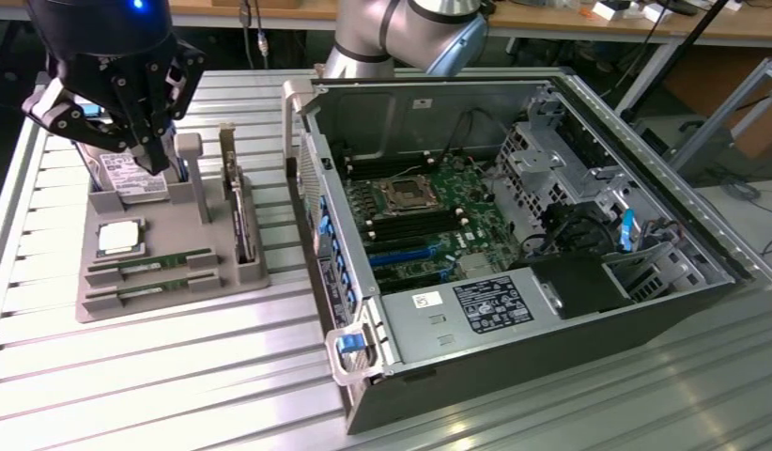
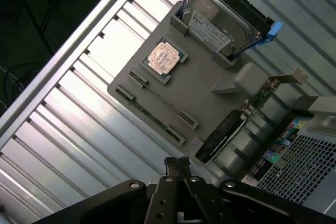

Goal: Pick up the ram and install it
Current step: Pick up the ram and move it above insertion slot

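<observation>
While the gripper (image 1: pixel 152 160) hangs over the near end of the grey tray (image 1: pixel 192 230), its jaws pressed together on nothing, the ram (image 1: pixel 150 264) stands upright in slots along the tray's near edge, just below the silver processor (image 1: pixel 119 238). The open computer case (image 1: pixel 549 376) stands on the worktop toward the exterior view's right.

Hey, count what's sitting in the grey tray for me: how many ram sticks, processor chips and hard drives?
ram sticks: 2
processor chip: 1
hard drive: 1
Total: 4
</observation>
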You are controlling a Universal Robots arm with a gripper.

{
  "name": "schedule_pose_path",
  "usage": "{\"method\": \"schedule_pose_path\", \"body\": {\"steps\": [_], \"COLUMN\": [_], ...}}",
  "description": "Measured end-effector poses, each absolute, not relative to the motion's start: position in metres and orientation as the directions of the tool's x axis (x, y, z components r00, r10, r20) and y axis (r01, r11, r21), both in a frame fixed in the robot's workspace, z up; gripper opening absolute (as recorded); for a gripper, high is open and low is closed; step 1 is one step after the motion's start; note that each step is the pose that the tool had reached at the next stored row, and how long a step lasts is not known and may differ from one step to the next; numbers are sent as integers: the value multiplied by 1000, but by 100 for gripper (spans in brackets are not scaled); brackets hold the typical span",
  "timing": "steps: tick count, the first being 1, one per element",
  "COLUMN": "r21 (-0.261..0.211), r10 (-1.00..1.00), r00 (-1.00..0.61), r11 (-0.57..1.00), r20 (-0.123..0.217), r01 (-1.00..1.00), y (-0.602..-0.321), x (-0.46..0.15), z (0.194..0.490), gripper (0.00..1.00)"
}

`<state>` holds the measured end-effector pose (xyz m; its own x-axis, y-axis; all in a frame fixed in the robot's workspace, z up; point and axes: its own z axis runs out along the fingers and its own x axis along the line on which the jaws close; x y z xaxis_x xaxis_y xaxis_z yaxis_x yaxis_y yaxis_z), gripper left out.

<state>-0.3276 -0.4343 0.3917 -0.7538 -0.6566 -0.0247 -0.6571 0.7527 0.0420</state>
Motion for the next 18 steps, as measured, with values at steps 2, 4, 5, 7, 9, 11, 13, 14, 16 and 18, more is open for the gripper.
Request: {"method": "schedule_pose_path", "body": {"steps": [2,4,5,7,9,11,13,14,16,18], "r21": [42,42,42,42,42,42,42,42,42,42], "r10": [-675,-695,-702,-714,-731,-748,-762,-768,-789,-805], "r00": [-737,-719,-712,-700,-682,-663,-647,-640,-614,-592], "r11": [736,718,711,698,681,662,646,639,612,591], "r20": [-25,-25,-25,-25,-25,-25,-25,-25,-25,-25], "r01": [-676,-695,-702,-714,-731,-748,-763,-768,-789,-806], "y": [-434,-434,-434,-434,-434,-434,-434,-434,-434,-434], "x": [-328,-328,-328,-328,-328,-328,-328,-328,-328,-328], "z": [392,392,392,392,392,392,392,392,392,392], "gripper": [10,10,10,10,10,10,10,10,10,10]}}
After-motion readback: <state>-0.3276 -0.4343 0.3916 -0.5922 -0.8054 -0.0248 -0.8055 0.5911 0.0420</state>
